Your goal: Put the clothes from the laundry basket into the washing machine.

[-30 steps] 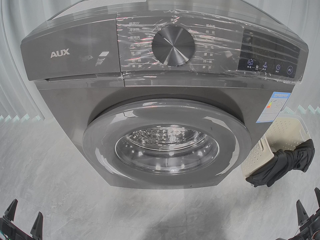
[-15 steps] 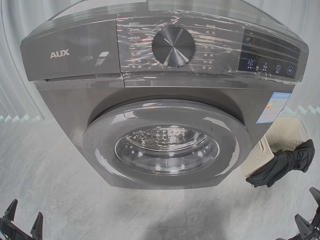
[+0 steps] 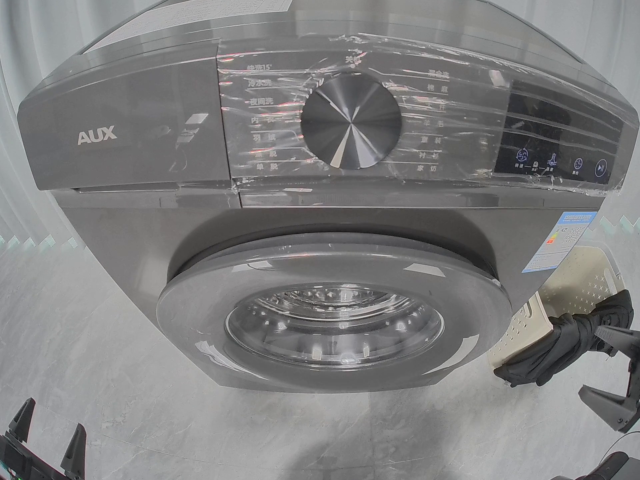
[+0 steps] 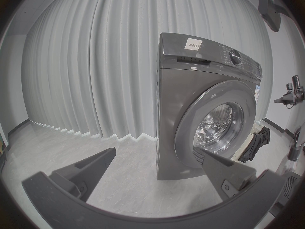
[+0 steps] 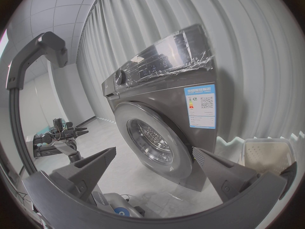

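A grey washing machine (image 3: 333,188) stands in front of me, its round glass door (image 3: 333,318) closed. To its right on the floor sits a cream perforated laundry basket (image 3: 587,278) with a black garment (image 3: 563,345) draped over its front rim. My right gripper (image 3: 617,375) hangs open just right of the garment's end, holding nothing. Low at the near left, my left gripper (image 3: 47,435) is open and empty, far from the basket. The right wrist view shows the basket (image 5: 267,153) beyond the open right gripper (image 5: 154,153). The left wrist view shows the garment (image 4: 257,140).
Pale marble-look floor (image 3: 100,341) spreads in front of and to the left of the machine. White pleated curtains (image 4: 79,80) hang behind it. The basket sits a little apart from the machine's right side.
The head camera has moved closer, so the machine looks larger. My right gripper has risen and turned on its side, nearer the black garment. The left gripper has stayed put.
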{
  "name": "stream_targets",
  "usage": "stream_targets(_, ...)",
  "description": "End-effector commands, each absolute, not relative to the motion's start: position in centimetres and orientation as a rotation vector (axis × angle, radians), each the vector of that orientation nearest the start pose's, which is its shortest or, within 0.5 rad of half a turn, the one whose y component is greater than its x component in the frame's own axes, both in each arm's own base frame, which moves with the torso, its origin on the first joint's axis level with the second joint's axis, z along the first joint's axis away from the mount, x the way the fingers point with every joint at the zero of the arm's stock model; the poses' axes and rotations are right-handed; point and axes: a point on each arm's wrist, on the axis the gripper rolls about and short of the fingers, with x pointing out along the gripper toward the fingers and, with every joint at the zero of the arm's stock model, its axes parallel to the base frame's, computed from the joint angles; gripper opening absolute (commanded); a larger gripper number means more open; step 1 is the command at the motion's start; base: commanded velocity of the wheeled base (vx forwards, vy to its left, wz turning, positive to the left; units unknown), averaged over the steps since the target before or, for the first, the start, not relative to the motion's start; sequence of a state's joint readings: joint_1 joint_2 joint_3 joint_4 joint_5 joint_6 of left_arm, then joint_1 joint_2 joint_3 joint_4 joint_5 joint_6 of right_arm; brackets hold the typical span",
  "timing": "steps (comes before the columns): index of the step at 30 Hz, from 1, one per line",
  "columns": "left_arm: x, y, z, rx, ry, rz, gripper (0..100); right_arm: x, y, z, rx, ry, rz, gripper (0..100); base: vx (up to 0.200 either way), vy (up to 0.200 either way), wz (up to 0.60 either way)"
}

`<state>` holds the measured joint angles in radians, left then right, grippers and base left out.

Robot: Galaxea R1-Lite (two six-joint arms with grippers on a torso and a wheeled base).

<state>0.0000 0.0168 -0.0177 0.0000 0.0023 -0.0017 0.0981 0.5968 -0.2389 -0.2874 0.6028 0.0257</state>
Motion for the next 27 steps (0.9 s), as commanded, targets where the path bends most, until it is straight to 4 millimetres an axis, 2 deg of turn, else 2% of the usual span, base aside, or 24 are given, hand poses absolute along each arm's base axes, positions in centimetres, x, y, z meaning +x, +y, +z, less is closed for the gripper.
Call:
stream_targets(1,-2.3,0.0,7.6,-0.003,0.002,0.002,100,9.0,3.2,17.0,0.050,0.235,0.775,100,0.000,0.000,0.00)
stream_targets(9,-2.3,0.0,7.6,-0.003,0.002,0.002,100,10.1,4.8,16.5,0.034,0.309,0.696,100,0.000,0.000,0.00)
stream_targets(16,-2.3,0.0,7.6,-0.003,0.002,0.002,100,11.3,5.9,16.8,0.137,0.288,0.605,100,0.000,0.000,0.00)
stream_targets(27,-2.3,0.0,7.6,-0.006,0.000,0.003,100,12.5,7.4,16.3,0.146,0.312,0.627,100,0.000,0.000,0.00)
